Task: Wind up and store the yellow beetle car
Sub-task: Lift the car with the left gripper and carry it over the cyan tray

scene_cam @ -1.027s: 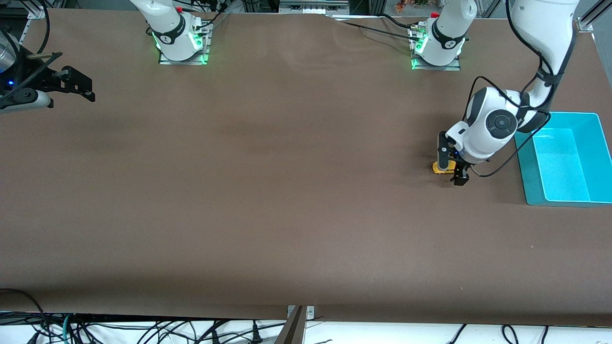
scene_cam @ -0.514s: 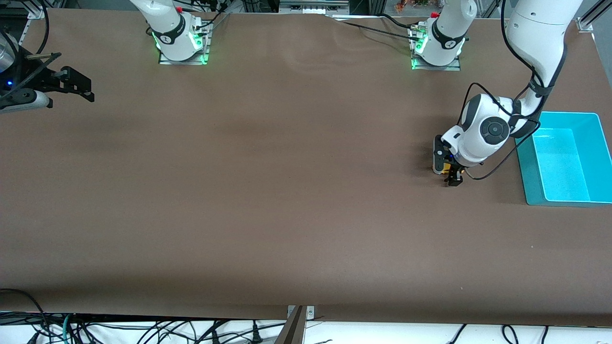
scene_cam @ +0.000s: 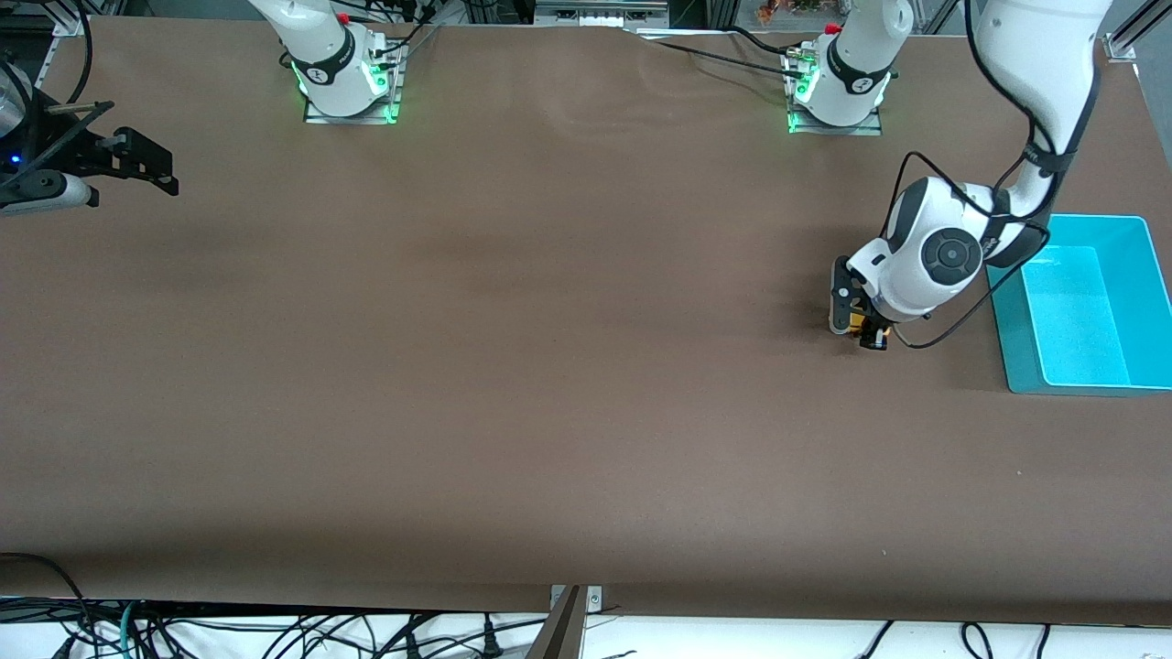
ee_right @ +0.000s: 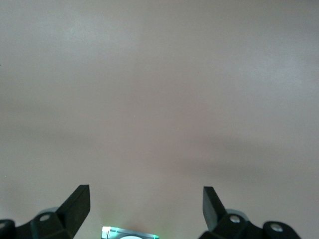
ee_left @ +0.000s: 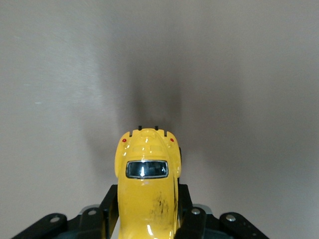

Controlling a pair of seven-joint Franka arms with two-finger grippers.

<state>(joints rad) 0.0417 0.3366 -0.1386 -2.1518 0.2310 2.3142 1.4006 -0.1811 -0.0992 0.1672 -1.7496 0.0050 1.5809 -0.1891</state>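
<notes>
Two arms work at one brown table (scene_cam: 549, 366), and there is one toy and one bin to count. At the right of the front view, about mid-height in the frame, the left gripper (scene_cam: 859, 329) is down at the table surface with its jaws closed on the yellow beetle car (scene_cam: 857, 322). Only a sliver of yellow shows between the black fingers there. The left wrist view gives the clearer look: the car (ee_left: 147, 191) fills the lower centre of the frame, one dark window and two small red lights showing on its rounded body, a black finger (ee_left: 110, 201) pressed against each flank. Its shadow spreads up the frame over the table (ee_left: 60, 74). Whether its wheels touch the surface cannot be told.

One turquoise bin (scene_cam: 1085, 307) sits at the right edge of the front view, at the left arm's end of the table, near the gripper but apart from it.

The right arm waits at the upper left edge of the front view, where its gripper (scene_cam: 137, 165) hangs over the table's edge. In the right wrist view its gripper (ee_right: 146, 206) has its two black fingers spread wide at the bottom of the frame, with bare table and a bit of green-lit hardware showing between them.
</notes>
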